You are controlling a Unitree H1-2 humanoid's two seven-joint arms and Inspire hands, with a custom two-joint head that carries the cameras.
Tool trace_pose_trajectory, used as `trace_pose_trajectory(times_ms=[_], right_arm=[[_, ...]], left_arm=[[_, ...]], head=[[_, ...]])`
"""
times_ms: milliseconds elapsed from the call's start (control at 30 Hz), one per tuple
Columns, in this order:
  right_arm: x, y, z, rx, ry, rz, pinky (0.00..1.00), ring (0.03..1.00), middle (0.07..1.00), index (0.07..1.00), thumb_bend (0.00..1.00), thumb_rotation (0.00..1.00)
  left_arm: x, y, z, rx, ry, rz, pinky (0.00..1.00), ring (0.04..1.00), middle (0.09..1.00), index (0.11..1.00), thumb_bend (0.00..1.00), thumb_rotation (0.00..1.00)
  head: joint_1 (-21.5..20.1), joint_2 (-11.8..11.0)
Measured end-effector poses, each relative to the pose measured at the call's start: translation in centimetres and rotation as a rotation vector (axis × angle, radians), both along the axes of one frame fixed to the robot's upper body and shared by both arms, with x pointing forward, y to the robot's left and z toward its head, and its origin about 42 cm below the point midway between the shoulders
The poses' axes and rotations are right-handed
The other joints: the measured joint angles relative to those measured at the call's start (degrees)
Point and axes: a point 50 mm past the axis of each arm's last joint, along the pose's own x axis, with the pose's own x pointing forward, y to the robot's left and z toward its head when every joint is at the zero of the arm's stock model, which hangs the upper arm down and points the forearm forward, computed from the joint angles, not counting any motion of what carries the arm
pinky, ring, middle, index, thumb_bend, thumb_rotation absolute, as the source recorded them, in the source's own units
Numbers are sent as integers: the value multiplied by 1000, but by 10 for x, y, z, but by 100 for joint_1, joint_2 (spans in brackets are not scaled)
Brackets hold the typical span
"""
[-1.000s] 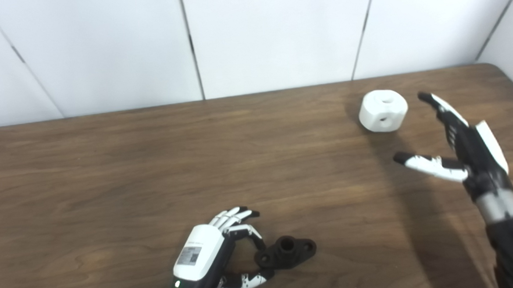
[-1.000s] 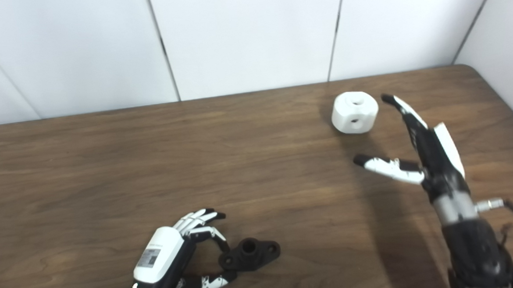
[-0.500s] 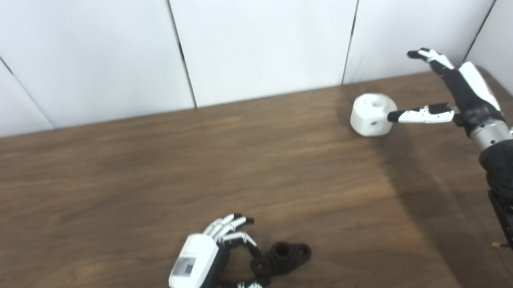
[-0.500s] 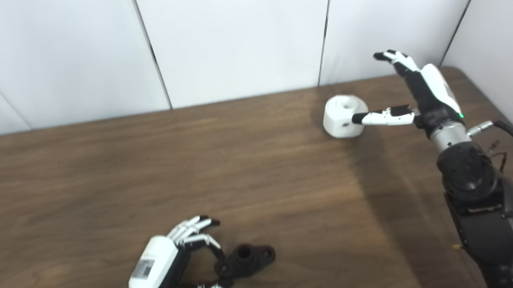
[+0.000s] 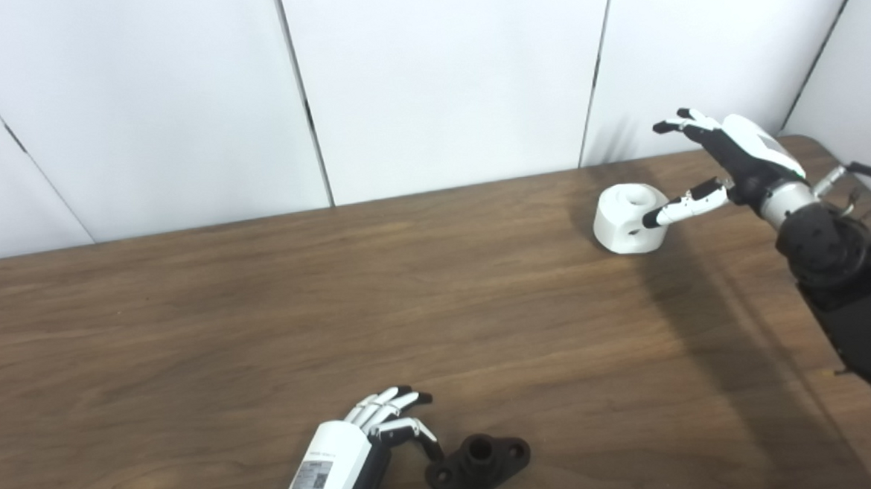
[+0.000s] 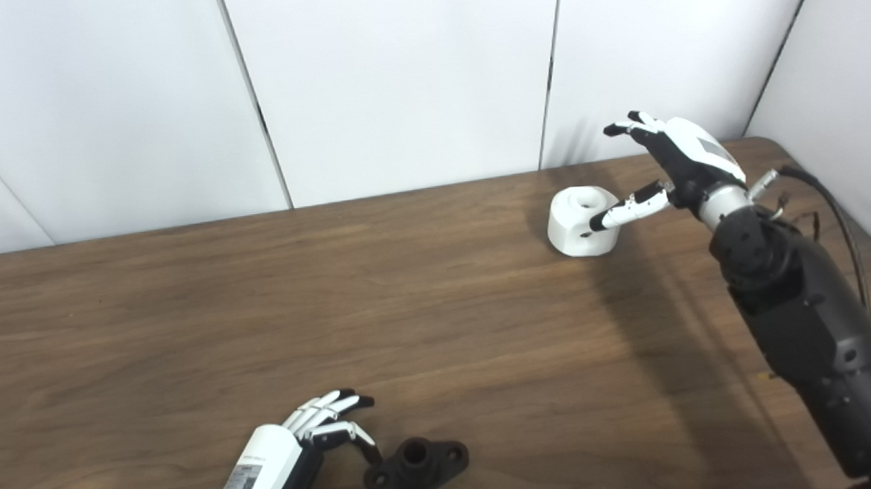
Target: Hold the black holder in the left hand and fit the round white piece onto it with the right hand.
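The black holder [image 5: 478,462] lies flat on the brown tabletop [image 5: 260,321] near its front edge, left of centre. Its long axis runs roughly left to right, tilted a little so the right end sits farther back. A short round collar stands up in its middle with the opening facing upward, and a small hole shows in the ear at the right end.

The left robot hand [image 5: 357,457] is just beside the holder's left end, back of the hand up, with curled fingers [image 5: 408,428] reaching to that end. Whether it truly grips the holder cannot be told, since the thumb side is cut off by the picture's bottom edge.

The round white piece [image 6: 582,220] sits far back on the right side of the tabletop, close to the white wall panels [image 6: 397,82], well apart from the holder. Its broad round face with a central hole points upward, and another small hole faces forward on its side.

The right robot hand [image 6: 673,161] is spread wide and holds nothing. Its thumb [image 6: 624,208] reaches across the piece's near right side, while the other fingers are raised above and behind the piece.
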Motion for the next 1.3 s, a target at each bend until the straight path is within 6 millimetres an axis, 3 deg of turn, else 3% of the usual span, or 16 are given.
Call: trace_pose_trajectory(times_ms=[200, 467, 900, 1300], right_arm=[[12, 2, 18, -69, 79, 22, 997, 1000, 1000, 850, 984, 248], [20, 3, 26, -100, 157, 36, 997, 1000, 987, 839, 1000, 243], [39, 8, 23, -140, 198, 28, 999, 1000, 977, 810, 954, 232], [45, 15, 8, -180, 263, 52, 1000, 1000, 978, 803, 971, 252]], left_arm=[[0, 1, 0, -1, 0, 1, 882, 895, 835, 489, 508, 41], [0, 1, 0, -2, 1, 3, 869, 890, 829, 489, 509, 40], [1, 1, 0, -2, -1, 6, 869, 884, 827, 489, 509, 41], [1, 0, 1, 0, -4, 8, 863, 881, 823, 489, 509, 40]], head=[[-53, -17], [-62, -35], [-44, -53], [-9, -35]])
